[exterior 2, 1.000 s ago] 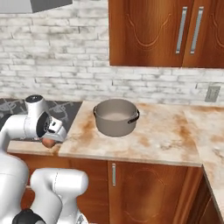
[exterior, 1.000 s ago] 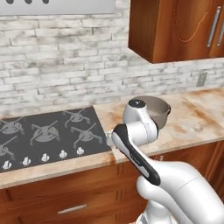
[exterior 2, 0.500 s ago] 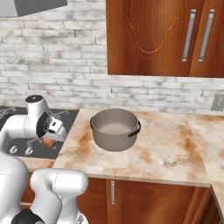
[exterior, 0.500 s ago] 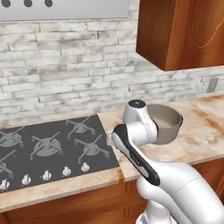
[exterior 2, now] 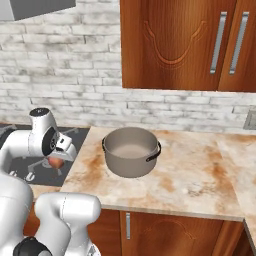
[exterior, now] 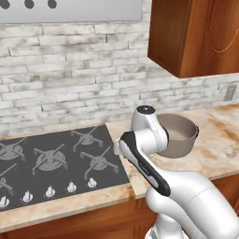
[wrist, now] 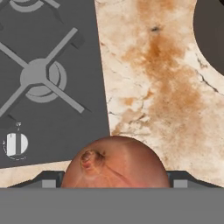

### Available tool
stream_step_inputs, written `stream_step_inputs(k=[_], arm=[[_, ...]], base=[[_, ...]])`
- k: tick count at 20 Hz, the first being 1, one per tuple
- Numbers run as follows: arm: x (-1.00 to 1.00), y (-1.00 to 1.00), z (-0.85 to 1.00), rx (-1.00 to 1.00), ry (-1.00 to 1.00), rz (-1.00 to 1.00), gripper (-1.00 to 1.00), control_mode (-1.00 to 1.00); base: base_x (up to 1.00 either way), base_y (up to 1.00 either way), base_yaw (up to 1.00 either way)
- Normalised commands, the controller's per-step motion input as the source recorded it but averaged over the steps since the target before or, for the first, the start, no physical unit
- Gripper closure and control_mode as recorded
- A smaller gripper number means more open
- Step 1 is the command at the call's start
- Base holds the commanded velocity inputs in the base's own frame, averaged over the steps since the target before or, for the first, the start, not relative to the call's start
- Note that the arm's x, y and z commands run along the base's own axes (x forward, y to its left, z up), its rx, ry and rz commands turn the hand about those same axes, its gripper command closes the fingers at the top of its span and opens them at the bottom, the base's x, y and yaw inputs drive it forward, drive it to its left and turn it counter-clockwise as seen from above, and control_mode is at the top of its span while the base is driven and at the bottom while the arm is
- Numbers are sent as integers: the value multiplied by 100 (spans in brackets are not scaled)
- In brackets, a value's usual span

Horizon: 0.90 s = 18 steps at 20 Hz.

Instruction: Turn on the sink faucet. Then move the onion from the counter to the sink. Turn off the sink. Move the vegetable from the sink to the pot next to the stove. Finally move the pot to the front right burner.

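End effector (exterior 2: 56, 165) holds the onion (wrist: 114, 162) pinched between its two fingers, jaws set wide around it; hand view has the onion up close at the bottom, reddish-brown skin, small stem nub facing the camera, dark finger tips (wrist: 46, 179) poking out on either side. In the right base view the onion (exterior 2: 56, 163) sits under the white wrist, held off the surface, over the seam where stove meets counter. Below it in the hand view: black stove (wrist: 52, 87) with one cross-shaped grate (wrist: 39, 76) and a silver knob (wrist: 16, 144), edge running straight against the beige blotchy counter (wrist: 157, 83). Dark curve of the pot (wrist: 212, 30) cuts into the top right corner. Left base view: arm rises from lower right, elbow folded over the stove's right edge, stove (exterior: 46, 163) with a row of knobs along the front. Pot (exterior 2: 131, 151) stands upright on the counter (exterior 2: 200, 175) just right of the stove, grey-brown, two side handles, inside looks bare; apart from the end effector. Behind: whitish brick backsplash (exterior 2: 65, 95), wooden wall cabinets (exterior 2: 185, 45) above, wall outlet (exterior 2: 250, 120) far right.
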Motion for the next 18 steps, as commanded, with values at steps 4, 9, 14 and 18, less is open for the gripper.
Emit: stream_step_inputs(k=[4,9,14,18], arm=[[0,0,0,0,0,0,100,100],[0,0,0,0,0,0,100,100],[-4,0,14,-1,-3,-1,100,-100],[-18,-16,57,-5,-2,-12,100,-100]], base=[[3,0,0],[1,5,0],[0,0,0],[0,0,0]])
